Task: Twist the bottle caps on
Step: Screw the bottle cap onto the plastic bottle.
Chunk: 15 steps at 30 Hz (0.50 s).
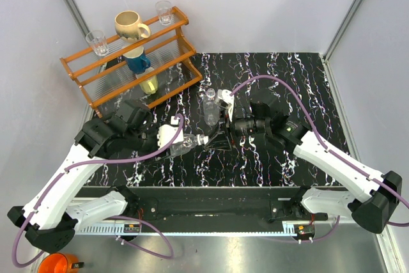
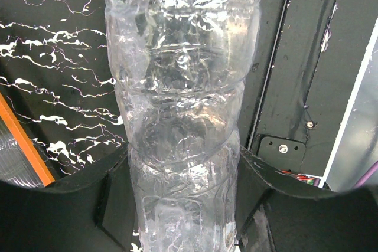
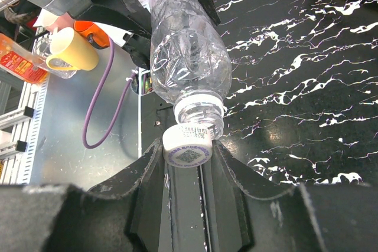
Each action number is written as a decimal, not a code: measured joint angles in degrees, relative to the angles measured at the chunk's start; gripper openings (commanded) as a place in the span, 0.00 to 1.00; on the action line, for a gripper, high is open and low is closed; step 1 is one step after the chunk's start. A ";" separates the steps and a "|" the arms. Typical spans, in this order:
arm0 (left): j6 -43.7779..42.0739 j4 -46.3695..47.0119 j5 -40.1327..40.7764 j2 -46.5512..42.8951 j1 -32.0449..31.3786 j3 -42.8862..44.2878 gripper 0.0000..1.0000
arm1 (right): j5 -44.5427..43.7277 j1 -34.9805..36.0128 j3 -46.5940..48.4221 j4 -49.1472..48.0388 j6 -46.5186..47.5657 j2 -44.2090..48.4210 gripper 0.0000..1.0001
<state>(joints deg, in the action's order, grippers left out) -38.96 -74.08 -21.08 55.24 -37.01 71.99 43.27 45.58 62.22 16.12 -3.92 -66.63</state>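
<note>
Left gripper (image 2: 180,172) is clenched around a clear ribbed plastic bottle (image 2: 177,98), which lies sideways above the black marbled table (image 1: 287,75), near its middle, with the neck pointing right. Right gripper (image 3: 188,160) is pinching a small round white plastic cap (image 3: 187,147), which touches the bottle's mouth a little askew. A second clear plastic bottle (image 1: 209,105) stands just beyond them.

i see one clear ribbed bottle (image 1: 187,145) tipped nearly flat above the table's (image 1: 287,75) front middle, a white cap (image 3: 187,147) touching its neck mouth; the second bottle (image 1: 209,105) stands upright mid-table.
</note>
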 measured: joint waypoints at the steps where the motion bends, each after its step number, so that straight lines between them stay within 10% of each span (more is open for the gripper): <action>1: 0.00 0.00 -0.02 0.00 0.00 0.00 0.38 | -0.02 0.00 0.00 0.02 0.02 0.00 0.14; 15: -2.97 -2.60 -1.05 0.46 -0.13 -0.02 0.38 | -3.28 3.82 1.11 5.33 7.78 0.42 0.12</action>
<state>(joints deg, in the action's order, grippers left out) -41.93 -76.69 -22.13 55.70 -37.15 71.96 39.99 49.41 63.33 21.45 3.86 -66.22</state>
